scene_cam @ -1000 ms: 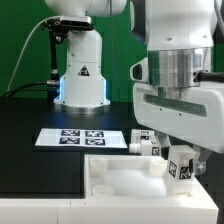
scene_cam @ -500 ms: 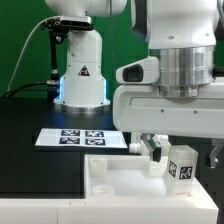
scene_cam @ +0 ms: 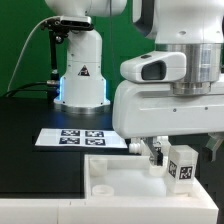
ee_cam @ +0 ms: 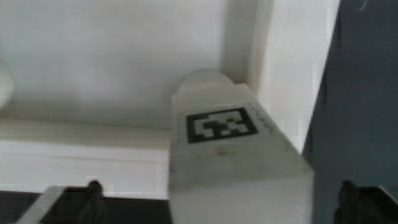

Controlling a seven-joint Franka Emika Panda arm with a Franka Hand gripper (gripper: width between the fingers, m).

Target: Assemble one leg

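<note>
A white leg (scene_cam: 183, 166) with a black-and-white tag stands upright at the near right corner of the large white tray-like part (scene_cam: 110, 187). My gripper (scene_cam: 186, 158) hangs straight over it, fingers on either side. In the wrist view the leg (ee_cam: 228, 150) runs away from the camera, its end on the white part (ee_cam: 107, 60). The dark fingertips (ee_cam: 80, 203) stand clear of the leg on both sides, so the gripper (ee_cam: 222, 205) is open around it. A second leg (scene_cam: 140, 146) lies on the table just behind.
The marker board (scene_cam: 75, 138) lies flat on the black table behind the white part. My own base (scene_cam: 80, 85) with a lit blue ring stands at the back, with a cable to its left.
The wrist has turned about the leg, so the hand now shows its broad side. The leg and its tag have stayed in place.
</note>
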